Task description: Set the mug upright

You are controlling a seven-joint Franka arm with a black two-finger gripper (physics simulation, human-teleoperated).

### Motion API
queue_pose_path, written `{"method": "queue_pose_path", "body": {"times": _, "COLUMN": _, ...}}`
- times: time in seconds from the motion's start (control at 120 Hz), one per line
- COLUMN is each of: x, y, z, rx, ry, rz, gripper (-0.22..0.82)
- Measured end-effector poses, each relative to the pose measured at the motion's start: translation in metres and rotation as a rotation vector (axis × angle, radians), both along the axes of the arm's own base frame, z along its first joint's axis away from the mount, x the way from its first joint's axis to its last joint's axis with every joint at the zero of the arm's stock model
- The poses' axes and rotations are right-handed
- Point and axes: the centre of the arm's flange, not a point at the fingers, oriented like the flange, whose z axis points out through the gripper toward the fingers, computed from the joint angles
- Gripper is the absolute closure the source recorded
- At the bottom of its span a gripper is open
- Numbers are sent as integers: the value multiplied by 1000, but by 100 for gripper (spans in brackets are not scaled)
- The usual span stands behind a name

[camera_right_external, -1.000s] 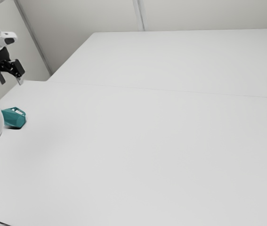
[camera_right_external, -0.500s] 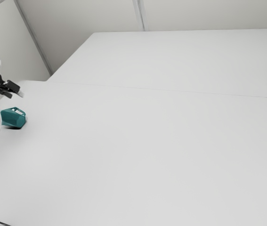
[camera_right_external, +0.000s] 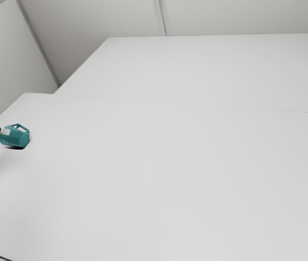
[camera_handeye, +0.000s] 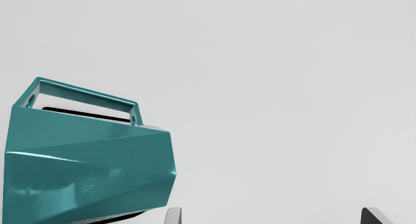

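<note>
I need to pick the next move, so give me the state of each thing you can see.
Mug: lying on its side, not yet upright.
Handle: out to the mug's side, not gripped.
Gripper: open, mug not between its fingers.
Table: bearing the mug.
</note>
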Motion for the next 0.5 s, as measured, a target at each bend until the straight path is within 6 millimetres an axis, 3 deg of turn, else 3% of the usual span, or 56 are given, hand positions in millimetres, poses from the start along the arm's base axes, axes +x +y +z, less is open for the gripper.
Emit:
{"method": "queue_pose_path", "body": {"times": 0.15, "x": 20, "y": 27, "z": -17, "rx": -22, "ry": -194, "rz": -79, "gripper": 0}}
{"method": "queue_pose_path", "body": {"times": 0.267, "x": 37, "y": 36, "z": -28, "rx": -37, "ry": -335, "rz": -152, "gripper": 0}}
{"method": "queue_pose_path", "body": {"times": 0.375, "x": 28, "y": 45, "z": -26, "rx": -8, "ry": -385, "rz": -194, "gripper": 0}}
{"method": "queue_pose_path", "body": {"times": 0.5, "x": 14, "y": 47, "z": -42, "rx": 25, "ry": -365, "rz": -221, "gripper": 0}}
